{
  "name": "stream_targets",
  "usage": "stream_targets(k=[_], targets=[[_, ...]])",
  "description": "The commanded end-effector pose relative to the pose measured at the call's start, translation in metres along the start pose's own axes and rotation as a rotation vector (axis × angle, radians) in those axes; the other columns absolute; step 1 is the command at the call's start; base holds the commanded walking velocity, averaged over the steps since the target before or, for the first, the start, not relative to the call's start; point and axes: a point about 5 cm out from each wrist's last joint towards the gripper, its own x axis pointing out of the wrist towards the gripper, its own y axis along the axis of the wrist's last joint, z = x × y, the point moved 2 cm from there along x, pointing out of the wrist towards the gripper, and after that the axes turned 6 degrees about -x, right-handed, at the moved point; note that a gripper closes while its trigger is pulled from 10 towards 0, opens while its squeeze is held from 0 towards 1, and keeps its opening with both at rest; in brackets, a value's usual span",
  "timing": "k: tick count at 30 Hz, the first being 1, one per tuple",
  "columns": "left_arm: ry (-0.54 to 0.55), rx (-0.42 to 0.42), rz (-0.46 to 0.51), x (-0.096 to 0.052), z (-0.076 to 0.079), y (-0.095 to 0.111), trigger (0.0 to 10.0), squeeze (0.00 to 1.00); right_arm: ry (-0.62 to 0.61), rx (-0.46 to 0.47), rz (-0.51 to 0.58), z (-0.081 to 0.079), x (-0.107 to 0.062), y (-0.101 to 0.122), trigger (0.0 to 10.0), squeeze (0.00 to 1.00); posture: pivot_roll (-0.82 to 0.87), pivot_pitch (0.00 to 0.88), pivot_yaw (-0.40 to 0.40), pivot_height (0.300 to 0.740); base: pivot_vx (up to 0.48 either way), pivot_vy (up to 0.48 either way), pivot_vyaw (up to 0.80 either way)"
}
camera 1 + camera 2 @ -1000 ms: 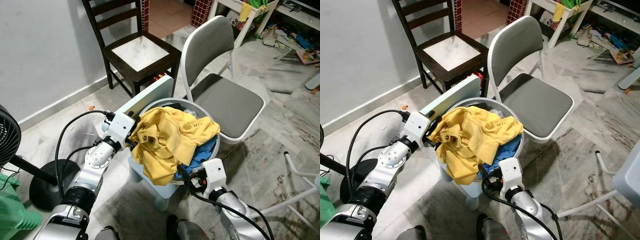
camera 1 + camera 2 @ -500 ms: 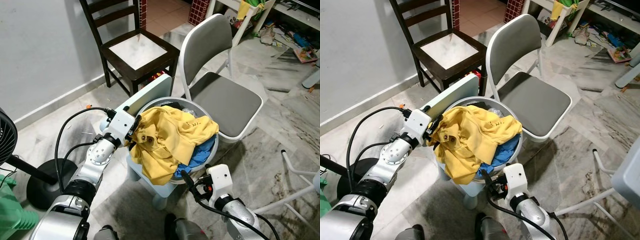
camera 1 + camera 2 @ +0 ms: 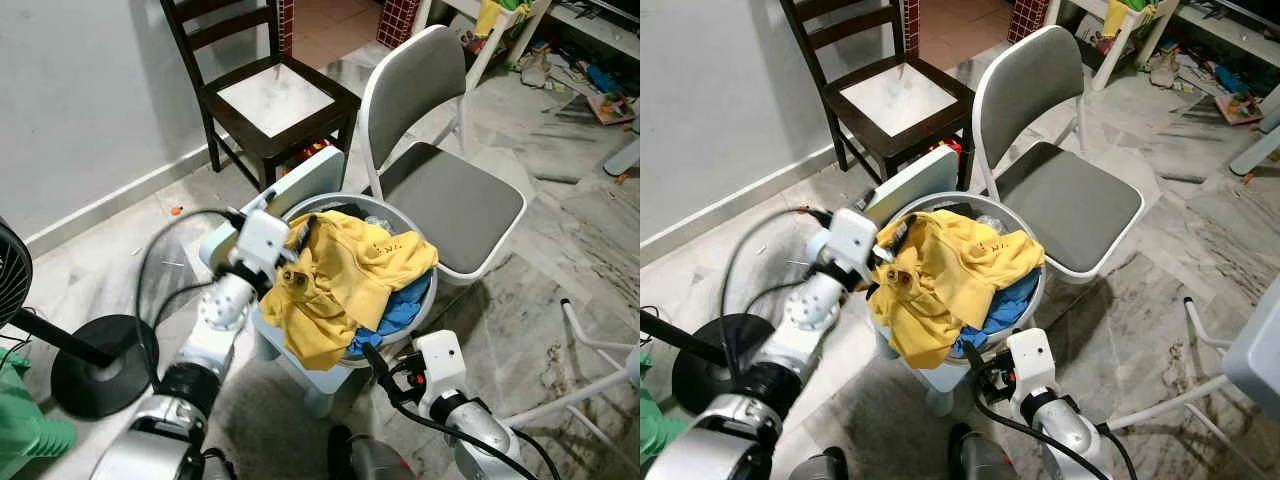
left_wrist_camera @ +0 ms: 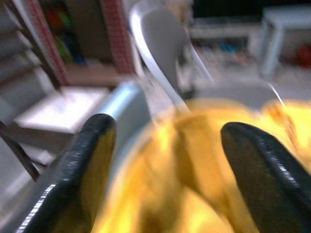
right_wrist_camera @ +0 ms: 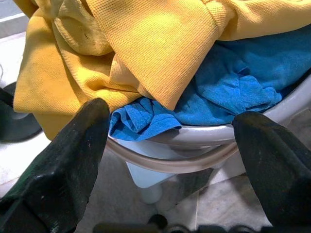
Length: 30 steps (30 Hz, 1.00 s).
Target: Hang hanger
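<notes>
A yellow shirt (image 3: 350, 270) lies heaped over a blue cloth (image 3: 400, 310) in a round grey basin (image 3: 428, 296), which stands on a small pale blue child's chair (image 3: 300, 190). My left gripper (image 3: 296, 232) is at the shirt's left edge, just above the basin rim, blurred by motion. In the left wrist view its fingers (image 4: 87, 165) stand wide apart, open, with yellow cloth (image 4: 194, 165) beyond them. My right gripper (image 3: 376, 362) hangs low in front of the basin, open, with the rim (image 5: 194, 141) and blue cloth (image 5: 233, 82) ahead of it.
A grey folding chair (image 3: 450, 200) stands right behind the basin, and a dark wooden chair (image 3: 275, 100) is against the wall at the back. A black fan with its round base (image 3: 100, 365) is at my left. White rack legs (image 3: 590, 340) lie at the right.
My left arm has swung right and inward, bringing its gripper over the shirt's left edge. The right gripper shifted a little a second ago and has since held still.
</notes>
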Motion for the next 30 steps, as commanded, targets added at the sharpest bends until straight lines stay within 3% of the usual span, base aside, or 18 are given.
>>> stream_targets(k=[1,2,8,9,10,11,12,17,30], targets=[[-0.008,-0.019,-0.070,-0.006,0.002,-0.015,10.0,1.00,-0.003,-0.006,-0.019,0.001,-0.004,-0.003,10.0,0.15,-0.16,0.269,-0.102,0.740,0.000,0.000,0.00],[0.011,-0.058,-0.095,-0.008,0.000,-0.020,10.0,1.00,-0.004,-0.007,-0.021,0.002,-0.004,-0.003,10.0,0.14,-0.17,0.269,-0.103,0.740,0.000,0.000,0.00],[0.018,-0.052,-0.204,-0.016,-0.006,-0.038,10.0,1.00,-0.006,-0.014,-0.025,0.004,-0.004,-0.003,10.0,0.15,-0.17,0.264,-0.104,0.740,0.000,0.000,0.00],[0.034,-0.070,-0.249,-0.018,-0.011,-0.044,9.1,0.00,-0.007,-0.015,-0.027,0.004,-0.003,-0.003,10.0,0.14,-0.17,0.262,-0.104,0.740,0.000,0.000,0.00],[0.040,-0.076,-0.262,-0.018,-0.012,-0.046,9.1,0.00,-0.007,-0.016,-0.027,0.004,-0.003,-0.003,10.0,0.14,-0.17,0.262,-0.104,0.740,0.000,0.000,0.00],[0.044,-0.081,-0.269,-0.019,-0.014,-0.046,3.6,0.00,-0.008,-0.016,-0.028,0.004,-0.003,-0.003,10.0,0.15,-0.17,0.262,-0.103,0.740,0.000,0.000,0.00],[0.047,-0.089,-0.275,-0.019,-0.015,-0.047,0.0,0.00,-0.008,-0.017,-0.028,0.004,-0.003,-0.003,10.0,0.15,-0.17,0.262,-0.103,0.740,0.000,0.000,0.00],[0.052,-0.118,-0.310,-0.022,-0.019,-0.052,0.0,0.00,-0.010,-0.017,-0.027,0.003,-0.002,-0.003,10.0,0.15,-0.17,0.259,-0.100,0.740,0.000,0.000,0.00],[0.015,-0.143,-0.280,-0.016,-0.016,-0.046,0.0,0.00,-0.009,-0.017,-0.024,0.002,0.001,-0.002,10.0,0.15,-0.17,0.251,-0.096,0.740,0.000,0.000,0.00]])
